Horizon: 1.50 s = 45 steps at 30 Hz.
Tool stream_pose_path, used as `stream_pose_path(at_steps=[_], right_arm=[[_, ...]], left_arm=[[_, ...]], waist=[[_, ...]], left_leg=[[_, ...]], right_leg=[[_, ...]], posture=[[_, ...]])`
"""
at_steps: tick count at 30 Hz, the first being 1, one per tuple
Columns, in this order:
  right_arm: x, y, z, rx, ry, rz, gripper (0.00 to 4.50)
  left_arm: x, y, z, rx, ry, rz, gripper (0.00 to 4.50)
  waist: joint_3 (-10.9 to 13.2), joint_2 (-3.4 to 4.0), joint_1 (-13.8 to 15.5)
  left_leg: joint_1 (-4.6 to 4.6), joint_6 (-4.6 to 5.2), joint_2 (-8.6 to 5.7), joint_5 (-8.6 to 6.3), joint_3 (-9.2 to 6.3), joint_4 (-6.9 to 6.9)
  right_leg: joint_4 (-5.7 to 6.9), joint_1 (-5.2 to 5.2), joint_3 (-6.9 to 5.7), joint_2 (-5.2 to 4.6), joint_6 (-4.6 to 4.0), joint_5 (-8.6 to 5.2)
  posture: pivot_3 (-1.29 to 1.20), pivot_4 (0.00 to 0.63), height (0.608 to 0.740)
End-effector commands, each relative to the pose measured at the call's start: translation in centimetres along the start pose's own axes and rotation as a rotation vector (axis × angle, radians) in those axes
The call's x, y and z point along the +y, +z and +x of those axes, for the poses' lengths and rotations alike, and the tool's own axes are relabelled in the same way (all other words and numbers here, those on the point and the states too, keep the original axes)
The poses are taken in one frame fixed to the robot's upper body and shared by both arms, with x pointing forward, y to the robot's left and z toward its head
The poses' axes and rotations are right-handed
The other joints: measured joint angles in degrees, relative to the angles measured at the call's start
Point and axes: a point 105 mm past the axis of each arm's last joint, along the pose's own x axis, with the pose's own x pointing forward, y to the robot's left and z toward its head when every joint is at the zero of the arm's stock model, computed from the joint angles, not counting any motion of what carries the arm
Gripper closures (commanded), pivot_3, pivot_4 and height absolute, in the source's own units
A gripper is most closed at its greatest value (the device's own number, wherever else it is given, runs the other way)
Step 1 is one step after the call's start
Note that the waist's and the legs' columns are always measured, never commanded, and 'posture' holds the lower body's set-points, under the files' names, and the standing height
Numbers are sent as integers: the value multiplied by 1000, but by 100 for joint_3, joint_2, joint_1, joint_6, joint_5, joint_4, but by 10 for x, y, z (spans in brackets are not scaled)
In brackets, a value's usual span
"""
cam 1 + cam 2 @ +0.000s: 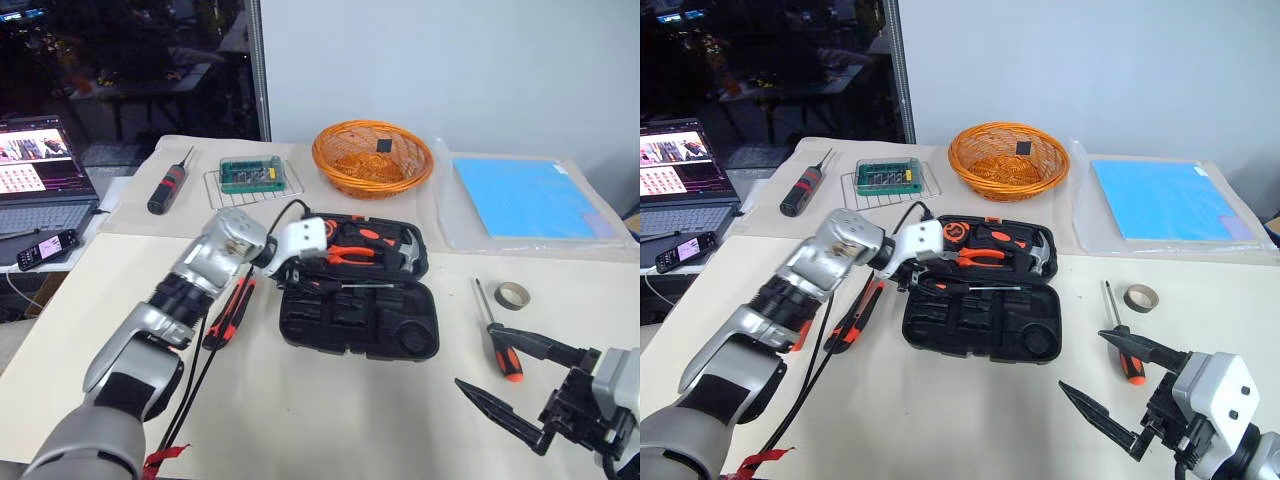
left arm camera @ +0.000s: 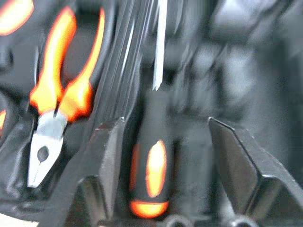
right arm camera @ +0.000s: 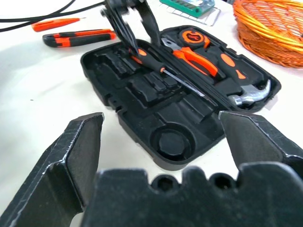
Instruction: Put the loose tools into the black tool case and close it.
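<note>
Left tool (image 3: 137, 35) over screwdriver (image 3: 163, 71) along hinge

The open tool case (image 1: 360, 300) lies in the middle of the table (image 1: 330, 420). Inside it, pliers (image 1: 350, 254) and a hammer (image 1: 405, 250) sit in the far half, and a screwdriver (image 3: 163, 71) lies across the middle ridge. Left of the case, a utility knife (image 3: 78, 38) and a slim screwdriver (image 3: 54, 24) lie side by side on the table. Right of the case lies another screwdriver (image 1: 497, 335), with a tape roll (image 1: 512, 295) just beyond it. Behind the case stands a wicker basket (image 1: 372, 158); left of the basket sits a wire rack (image 1: 252, 180), then a thick-handled screwdriver (image 1: 168, 187). A laptop (image 1: 42, 175) stands at far left.
</note>
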Motion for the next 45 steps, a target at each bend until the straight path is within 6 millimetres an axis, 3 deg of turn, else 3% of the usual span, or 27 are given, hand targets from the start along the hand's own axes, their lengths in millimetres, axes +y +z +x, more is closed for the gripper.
stream_pose_path(at_steps=[1,5,7,11,14,17,22,24,26,30,38,40,45], right_arm=[[-2,5,4,-41,-18,-18,0],[-5,2,9,-47,-34,-10,0],[-6,1,10,-44,-46,-8,0],[-8,-5,12,-11,-73,-7,0],[-12,-8,13,23,-106,-21,0],[-18,-11,12,53,-166,-35,0],[-29,-13,5,71,-289,12,0],[-34,-16,4,154,-367,1,0],[-42,-28,3,239,-446,95,0],[-47,-49,3,348,-477,270,0],[-85,-88,-13,624,-570,344,0],[-92,-94,-7,652,-567,356,0],[-102,-106,4,675,-535,344,1444]], left_arm=[[-3,13,0,-169,68,-102,3099],[0,1,21,-216,190,-156,4448],[-2,-9,32,-206,226,-182,4448],[-6,-59,55,-2,318,-237,4448],[-11,-71,64,54,319,-237,4448],[-9,-54,62,-22,312,-219,4448],[-20,-14,43,-245,231,-192,4448],[-25,5,26,-341,203,-147,4448],[-40,21,5,-435,79,-72,4448],[-60,30,-16,-454,-76,-49,3401],[-91,35,-11,-371,-237,26,484],[-92,34,-13,-366,-246,32,484],[-88,32,-17,-367,-188,20,433]], waist=[[0,1,-13],[0,-1,36],[1,-1,33],[0,0,33],[-12,7,47],[-30,19,43],[-35,28,35],[-34,28,34],[-34,28,23],[-35,31,-55],[-33,35,-66],[-32,35,-95],[-32,35,-110]], left_leg=[[1,1,-1,0,0,0],[1,4,-8,-2,-13,19],[-1,9,-8,-5,-16,34],[8,9,-10,-6,-15,39],[23,9,-8,-6,-18,39],[30,9,-8,-7,-16,39],[15,9,-5,-7,-16,36],[-1,10,-5,-8,-16,36],[-21,10,-6,-8,-17,37],[-18,3,-1,-3,-17,36],[-15,19,-18,-12,-15,41],[-17,19,-17,-11,-14,40],[-17,16,-15,-10,-16,30]], right_leg=[[5,0,0,-2,0,0],[12,14,-3,-1,3,-1],[13,18,-1,0,8,1],[13,26,5,-1,10,1],[12,39,3,-3,-5,-5],[12,40,7,-8,-14,-19],[13,26,9,-9,-29,-12],[12,14,9,-8,-35,-4],[13,-4,8,-9,-30,1],[16,-3,8,-7,-45,-2],[-4,17,14,-5,-34,-1],[-6,15,15,-2,-34,-1],[-4,9,14,6,-21,1]], posture=[[0,150,740],[0,150,740],[0,150,740],[0,150,740],[0,150,740],[0,150,740],[0,150,740],[0,150,740],[0,150,740],[0,150,740],[0,150,740],[0,150,740],[0,150,740]])
